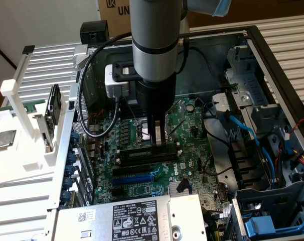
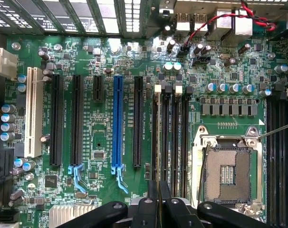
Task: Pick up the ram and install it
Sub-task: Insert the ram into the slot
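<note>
Pale off-white wall [image 1: 41, 20], exterior view's upper left; brown cardboard box [image 1: 117, 10], black lettering, top centre; white ribbed panel [image 1: 287, 35], upper right.

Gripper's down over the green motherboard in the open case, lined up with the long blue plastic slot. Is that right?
Not quite. The gripper is over the green motherboard, but it lines up with the bank of long black slots with white end clips, not the long blue plastic slot. The wrist view shows this.
</note>
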`<state>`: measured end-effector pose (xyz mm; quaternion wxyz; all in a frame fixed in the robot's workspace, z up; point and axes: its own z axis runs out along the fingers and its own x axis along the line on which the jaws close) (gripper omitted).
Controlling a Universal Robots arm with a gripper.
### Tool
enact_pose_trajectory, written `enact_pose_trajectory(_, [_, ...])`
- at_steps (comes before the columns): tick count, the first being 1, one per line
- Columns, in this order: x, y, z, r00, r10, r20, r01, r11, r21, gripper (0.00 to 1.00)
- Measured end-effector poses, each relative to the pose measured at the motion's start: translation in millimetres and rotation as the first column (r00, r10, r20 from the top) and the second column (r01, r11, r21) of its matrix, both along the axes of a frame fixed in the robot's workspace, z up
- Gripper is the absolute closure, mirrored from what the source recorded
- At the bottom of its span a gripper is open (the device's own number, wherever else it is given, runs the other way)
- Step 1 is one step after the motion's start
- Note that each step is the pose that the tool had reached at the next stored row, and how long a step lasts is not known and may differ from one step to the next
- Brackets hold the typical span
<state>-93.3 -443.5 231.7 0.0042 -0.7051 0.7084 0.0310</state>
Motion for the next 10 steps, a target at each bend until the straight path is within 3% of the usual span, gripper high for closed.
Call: enact_pose_trajectory(10, [0.0,-0.9,-0.6,1.0000,0.000,-0.0001,0.000,1.0000,-0.0001,0.87])
